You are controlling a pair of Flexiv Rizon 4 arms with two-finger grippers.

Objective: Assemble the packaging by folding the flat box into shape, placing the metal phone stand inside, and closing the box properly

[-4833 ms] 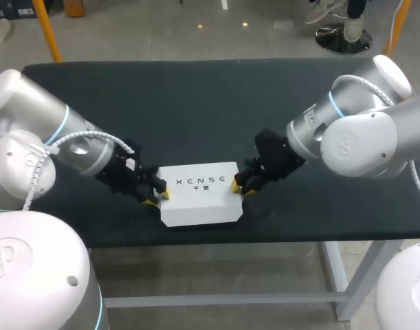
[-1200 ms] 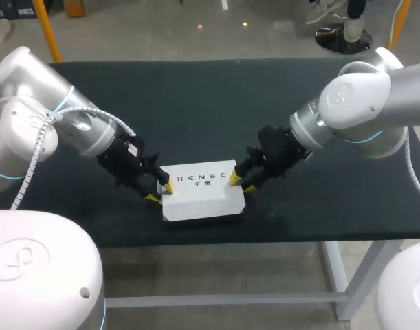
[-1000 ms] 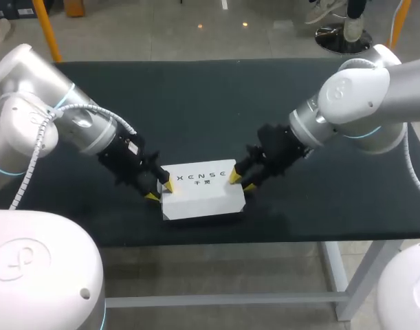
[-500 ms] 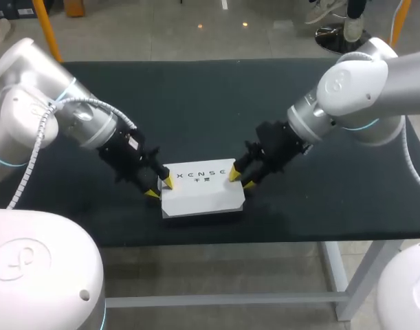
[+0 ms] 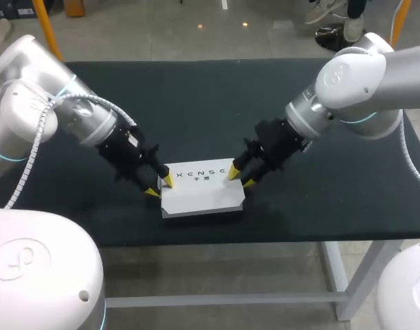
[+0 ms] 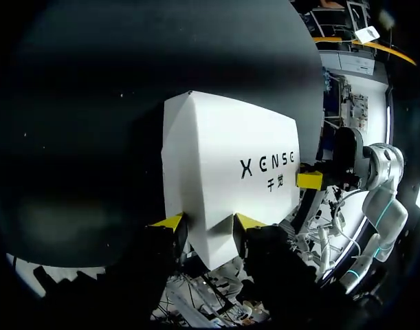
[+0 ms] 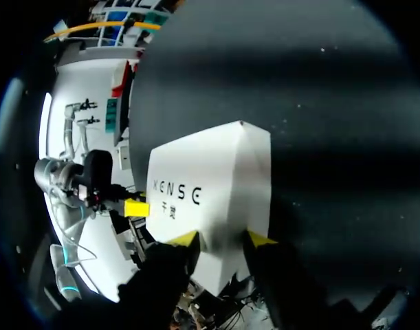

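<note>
Well, L fingers (image 5: 167, 181) & R fingers (image 5: 233, 172) each clamp an end of the box (image 5: 203, 194), near-middle of counter (image 5: 196, 103); thin corner grips + uneven pull could twist or drop it.

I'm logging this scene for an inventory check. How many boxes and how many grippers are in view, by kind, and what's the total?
Box: 1
Grippers: 2, the left gripper and the right gripper, each shut on one end of the box
Total: 3
</note>
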